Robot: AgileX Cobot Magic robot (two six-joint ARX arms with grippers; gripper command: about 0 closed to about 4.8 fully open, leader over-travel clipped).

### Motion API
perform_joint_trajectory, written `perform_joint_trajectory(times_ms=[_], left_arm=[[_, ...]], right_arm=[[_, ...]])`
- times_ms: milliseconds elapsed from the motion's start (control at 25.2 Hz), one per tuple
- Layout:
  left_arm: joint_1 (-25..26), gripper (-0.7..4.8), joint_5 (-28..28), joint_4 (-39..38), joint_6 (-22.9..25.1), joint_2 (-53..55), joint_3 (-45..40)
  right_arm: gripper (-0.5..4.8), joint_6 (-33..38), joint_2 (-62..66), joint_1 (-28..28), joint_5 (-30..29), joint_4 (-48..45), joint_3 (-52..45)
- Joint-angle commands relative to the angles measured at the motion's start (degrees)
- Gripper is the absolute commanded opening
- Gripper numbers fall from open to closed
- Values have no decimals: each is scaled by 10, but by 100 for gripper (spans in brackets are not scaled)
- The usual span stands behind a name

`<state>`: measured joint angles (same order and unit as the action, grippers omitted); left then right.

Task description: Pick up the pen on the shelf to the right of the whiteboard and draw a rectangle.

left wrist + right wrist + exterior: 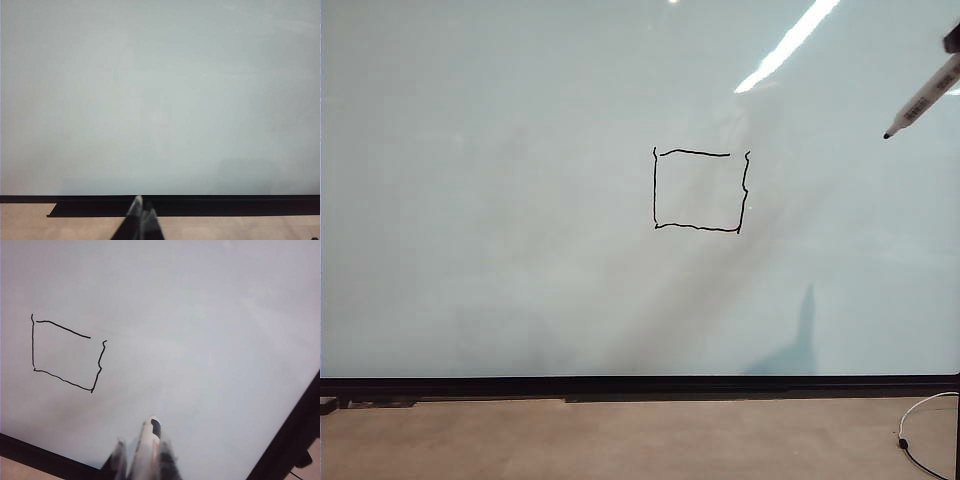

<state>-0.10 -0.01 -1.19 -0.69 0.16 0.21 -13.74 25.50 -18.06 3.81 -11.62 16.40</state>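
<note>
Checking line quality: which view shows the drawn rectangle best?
The exterior view: the rectangle faces the camera squarely, corner gaps clear. The right wrist view shows it skewed, beyond the right hand's pen. The left wrist view misses it.

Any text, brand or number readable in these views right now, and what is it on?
None readable.
Pen, held by the right gripper at the exterior view's upper right: dark print on the barrel, too small to read.
Whiteboard: only the drawn rectangle, no writing.
</note>
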Motion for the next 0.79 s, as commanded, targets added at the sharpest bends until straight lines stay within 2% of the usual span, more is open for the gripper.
perform_joint_trajectory(times_ms=[40,437,794], left_arm=[[0,-4,2,4,2,0,2],[0,-5,2,4,2,0,2],[0,-5,2,4,2,0,2]], right_arm=[[-5,16,-35,-1,4,8,-19],[-5,47,-162,-2,17,38,-88],[-5,53,-210,-2,21,71,-114]])
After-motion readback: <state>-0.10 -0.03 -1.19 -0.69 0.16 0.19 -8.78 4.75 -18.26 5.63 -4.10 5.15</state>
